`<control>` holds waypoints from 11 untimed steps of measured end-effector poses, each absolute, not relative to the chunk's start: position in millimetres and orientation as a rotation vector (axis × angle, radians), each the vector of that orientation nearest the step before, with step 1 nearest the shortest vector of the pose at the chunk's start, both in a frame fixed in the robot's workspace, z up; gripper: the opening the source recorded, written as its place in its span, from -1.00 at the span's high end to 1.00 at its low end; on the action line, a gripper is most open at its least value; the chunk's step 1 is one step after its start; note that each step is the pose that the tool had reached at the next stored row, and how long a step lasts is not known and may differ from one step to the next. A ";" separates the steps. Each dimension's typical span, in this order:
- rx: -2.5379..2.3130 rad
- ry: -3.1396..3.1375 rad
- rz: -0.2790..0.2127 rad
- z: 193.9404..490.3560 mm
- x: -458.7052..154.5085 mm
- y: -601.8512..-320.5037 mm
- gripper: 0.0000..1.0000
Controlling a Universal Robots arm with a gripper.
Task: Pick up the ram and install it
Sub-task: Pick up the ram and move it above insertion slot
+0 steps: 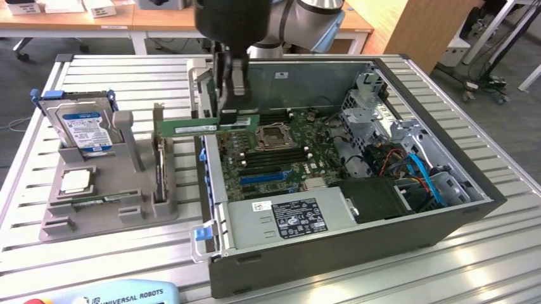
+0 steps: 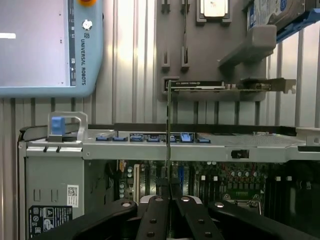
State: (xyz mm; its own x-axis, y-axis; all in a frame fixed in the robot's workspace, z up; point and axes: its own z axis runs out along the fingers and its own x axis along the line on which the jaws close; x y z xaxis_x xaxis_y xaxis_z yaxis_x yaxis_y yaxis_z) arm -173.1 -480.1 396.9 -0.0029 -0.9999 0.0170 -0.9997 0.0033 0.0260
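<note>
A Universal Robots arm (image 1: 232,25) holds the ram (image 1: 207,126) in mid-air, its jaws pressed shut near the middle of the green stick. The ram hangs level above the wall of the open computer case (image 1: 338,256) on the exterior view's left, one end over the motherboard (image 1: 296,158) and the other reaching out towards the grey holder (image 1: 114,214). From the wrist the stick (image 2: 168,125) shows edge-on as a thin line.

Done well, this step likely means keeping the stick level and square to the dark memory slots (image 1: 270,158), clearing the case wall, and lowering straight so both ends seat evenly; a tilt risks jamming one end.

The count on the counter (image 1: 498,244): one case, one holder, one silver-and-blue hard drive (image 1: 85,130), one square processor chip (image 1: 76,180) and one teach pendant (image 1: 127,294). There are what look like two memory sticks, the one held and a second stick (image 1: 97,200) lying in the holder.
</note>
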 end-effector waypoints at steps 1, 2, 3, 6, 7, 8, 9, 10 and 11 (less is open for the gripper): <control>2.197 -2.203 -0.010 396.9 -168.6 -480.0 0.76; 2.198 -2.202 -0.010 396.9 -164.2 -480.0 0.76; 2.199 -2.201 -0.010 396.9 -159.6 -480.1 0.76; 2.201 -2.199 -0.010 396.7 -145.9 -480.0 0.76; 2.202 -2.198 -0.010 396.7 -141.4 -480.0 0.76; 2.203 -2.197 -0.010 396.7 -136.9 -480.1 0.76; 2.204 -2.196 -0.010 396.7 -132.4 -480.1 0.76; 2.204 -2.195 -0.010 396.7 -127.8 -480.0 0.76; 2.205 -2.195 -0.010 396.7 -124.0 -480.0 0.76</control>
State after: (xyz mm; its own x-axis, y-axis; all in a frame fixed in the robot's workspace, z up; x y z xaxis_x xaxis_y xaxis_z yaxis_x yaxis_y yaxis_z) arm -124.0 -480.0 396.7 0.0050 -0.9998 0.0170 -0.9996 -0.0046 0.0261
